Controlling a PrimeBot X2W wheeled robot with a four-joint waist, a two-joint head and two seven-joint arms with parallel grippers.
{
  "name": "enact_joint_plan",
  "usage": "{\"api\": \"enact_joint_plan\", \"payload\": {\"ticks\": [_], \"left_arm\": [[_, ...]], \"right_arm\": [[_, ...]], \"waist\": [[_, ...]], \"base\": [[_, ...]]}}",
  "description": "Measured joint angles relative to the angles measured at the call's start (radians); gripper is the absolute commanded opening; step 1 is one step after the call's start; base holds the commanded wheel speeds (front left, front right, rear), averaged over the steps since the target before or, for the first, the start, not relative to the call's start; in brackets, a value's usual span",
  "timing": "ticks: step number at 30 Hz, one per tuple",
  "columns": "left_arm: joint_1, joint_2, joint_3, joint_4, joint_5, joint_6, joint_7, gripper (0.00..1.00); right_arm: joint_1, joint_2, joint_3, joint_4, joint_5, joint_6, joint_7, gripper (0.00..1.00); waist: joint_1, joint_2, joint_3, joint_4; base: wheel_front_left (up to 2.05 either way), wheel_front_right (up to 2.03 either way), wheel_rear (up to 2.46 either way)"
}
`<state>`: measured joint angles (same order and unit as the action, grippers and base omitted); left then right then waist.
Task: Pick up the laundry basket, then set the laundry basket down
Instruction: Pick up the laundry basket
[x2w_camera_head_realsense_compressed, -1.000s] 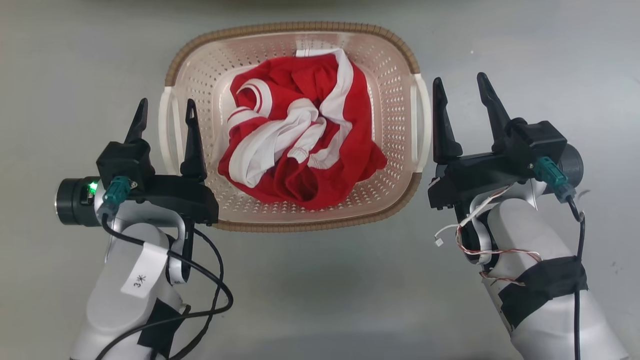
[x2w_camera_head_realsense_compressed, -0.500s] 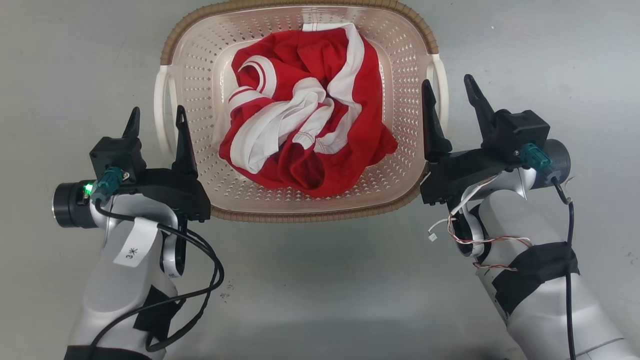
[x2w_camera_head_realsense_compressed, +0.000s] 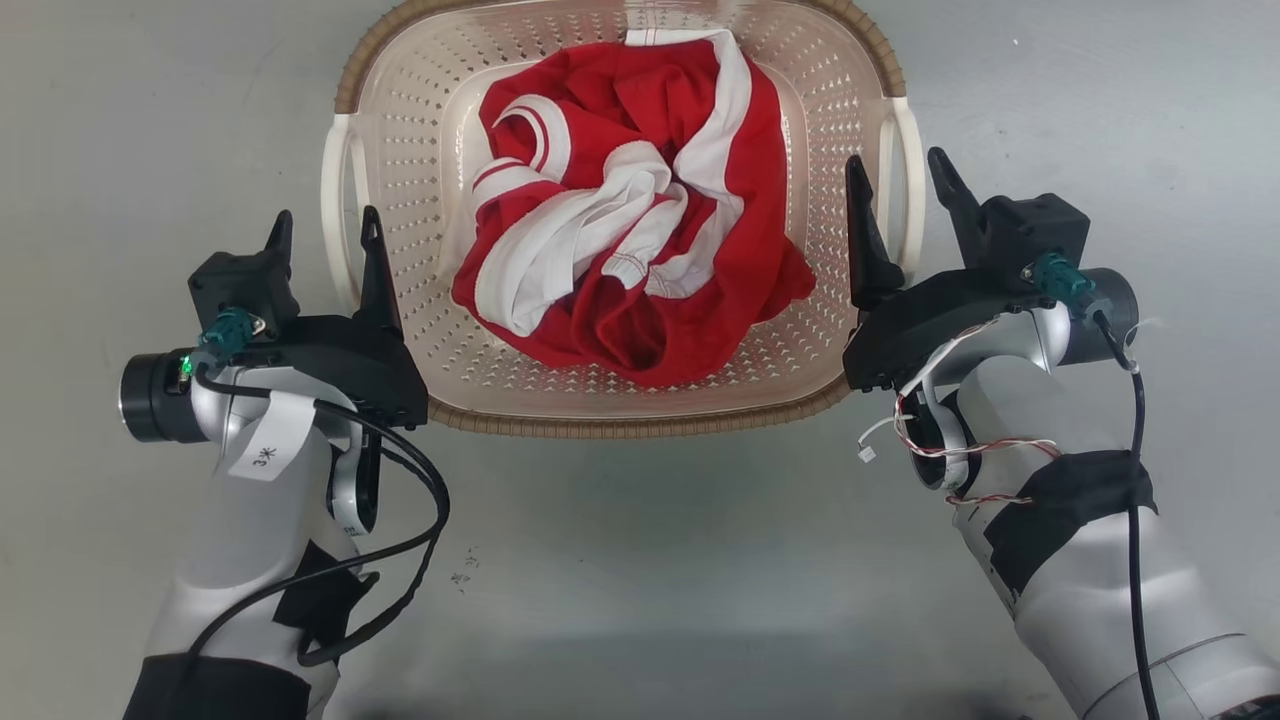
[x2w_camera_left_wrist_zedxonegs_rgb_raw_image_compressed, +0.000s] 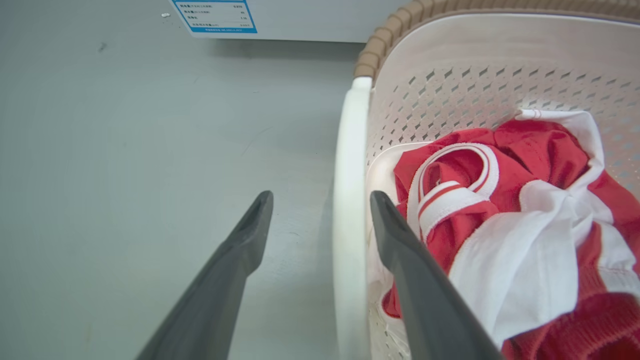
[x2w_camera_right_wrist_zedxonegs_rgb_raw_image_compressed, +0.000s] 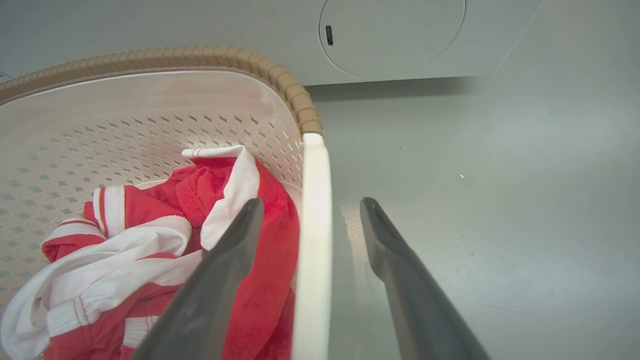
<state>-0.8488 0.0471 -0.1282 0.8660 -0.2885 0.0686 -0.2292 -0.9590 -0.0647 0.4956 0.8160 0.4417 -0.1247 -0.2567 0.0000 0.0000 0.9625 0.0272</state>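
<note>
Sitting on the smooth grey floor (x2w_camera_head_realsense_compressed: 650, 580), one cream perforated plastic laundry basket (x2w_camera_head_realsense_compressed: 620, 385) holds one crumpled red-and-white garment (x2w_camera_head_realsense_compressed: 620, 200). Two pincers, the left gripper (x2w_camera_head_realsense_compressed: 327, 215) and the right gripper (x2w_camera_head_realsense_compressed: 893, 157), each straddle one of its two white side handles (x2w_camera_head_realsense_compressed: 333, 200), fingers apart. One white washing machine (x2w_camera_right_wrist_zedxonegs_rgb_raw_image_compressed: 400, 40) stands beyond.

The cream perforated plastic laundry basket (x2w_camera_head_realsense_compressed: 420, 200) is cut off at the head view's top edge. The blue-bordered white label (x2w_camera_left_wrist_zedxonegs_rgb_raw_image_compressed: 215, 17), upper left in the left wrist view, is cropped, its print unreadable.
</note>
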Motion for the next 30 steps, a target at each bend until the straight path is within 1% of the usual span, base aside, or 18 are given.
{"api": "enact_joint_plan", "payload": {"ticks": [9, 22, 23, 24, 27, 28, 29, 30], "left_arm": [[-0.041, -0.008, -0.020, 0.072, 0.000, -0.016, 0.002, 1.00], [-0.094, -0.016, -0.041, 0.168, -0.001, -0.017, 0.019, 1.00], [-0.097, -0.016, -0.044, 0.173, -0.001, -0.017, 0.022, 1.00], [-0.101, -0.017, -0.047, 0.180, -0.001, -0.017, 0.022, 1.00], [-0.114, -0.017, -0.052, 0.194, -0.001, -0.024, 0.025, 1.00], [-0.117, -0.018, -0.055, 0.198, -0.001, -0.025, 0.025, 0.96], [-0.120, -0.018, -0.058, 0.202, -0.001, -0.026, 0.025, 0.84], [-0.123, -0.019, -0.062, 0.207, -0.001, -0.027, 0.026, 0.49]], "right_arm": [[-0.018, -0.001, 0.042, 0.065, 0.063, 0.000, 0.000, 1.00], [-0.059, -0.001, 0.092, 0.131, 0.135, 0.000, 0.009, 1.00], [-0.061, -0.001, 0.096, 0.135, 0.141, 0.000, 0.009, 0.98], [-0.062, -0.001, 0.100, 0.139, 0.142, 0.000, 0.009, 0.94], [-0.075, -0.001, 0.113, 0.153, 0.154, 0.000, 0.011, 0.73], [-0.079, -0.001, 0.116, 0.157, 0.160, 0.000, 0.016, 0.64], [-0.080, -0.002, 0.119, 0.161, 0.163, 0.000, 0.018, 0.51], [-0.080, -0.002, 0.123, 0.164, 0.171, 0.000, 0.018, 0.47]], "waist": [[0.0000, 0.0000, 0.005, 0.014], [0.0000, 0.0000, 0.005, 0.022], [0.0000, 0.0000, 0.005, 0.023], [0.0000, 0.0000, 0.005, 0.023], [0.0000, 0.0000, 0.004, 0.024], [0.0000, 0.0000, 0.004, 0.025], [0.0000, 0.0000, 0.003, 0.025], [0.0000, 0.0000, 0.003, 0.026]], "base": [[0.00, 0.00, 0.00], [0.00, 0.00, 0.00], [0.00, 0.00, 0.00], [0.00, 0.00, 0.00], [0.00, 0.00, 0.00], [0.00, 0.00, 0.00], [0.00, 0.00, 0.00], [0.00, 0.00, 0.00]]}}
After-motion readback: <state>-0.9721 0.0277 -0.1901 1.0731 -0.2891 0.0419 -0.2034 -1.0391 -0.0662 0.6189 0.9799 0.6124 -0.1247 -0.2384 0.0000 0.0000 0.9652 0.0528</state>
